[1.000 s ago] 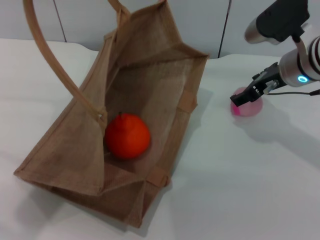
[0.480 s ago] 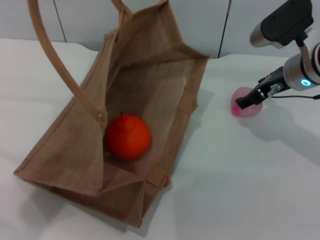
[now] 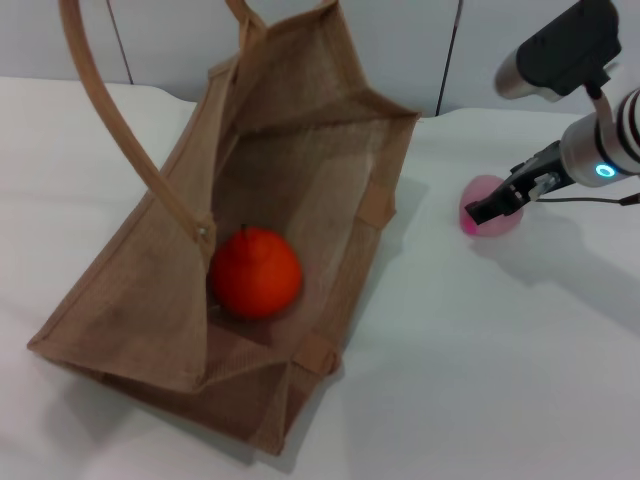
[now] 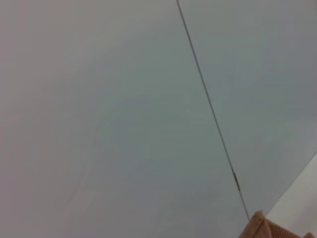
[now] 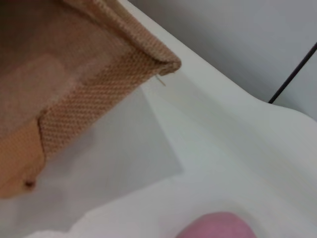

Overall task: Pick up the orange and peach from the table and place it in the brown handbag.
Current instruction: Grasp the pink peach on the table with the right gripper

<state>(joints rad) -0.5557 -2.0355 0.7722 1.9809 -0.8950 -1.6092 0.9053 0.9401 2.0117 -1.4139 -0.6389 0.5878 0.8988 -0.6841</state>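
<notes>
Resting in the woven jute brown handbag [image 3: 300,130] — the round, glossy orange [image 3: 255,272].

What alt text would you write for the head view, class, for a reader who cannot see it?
The right gripper sits at a pink peach on the white table, right of an open brown bag holding an orange.

orange [image 3: 255,272] is lying inside the open brown handbag [image 3: 160,300] | handbag is sitting tilted on the white table [image 3: 480,380] | peach [image 3: 487,218] is resting on the table right of the bag | right gripper [image 3: 497,205] is touching the peach, finger state unclear
</notes>
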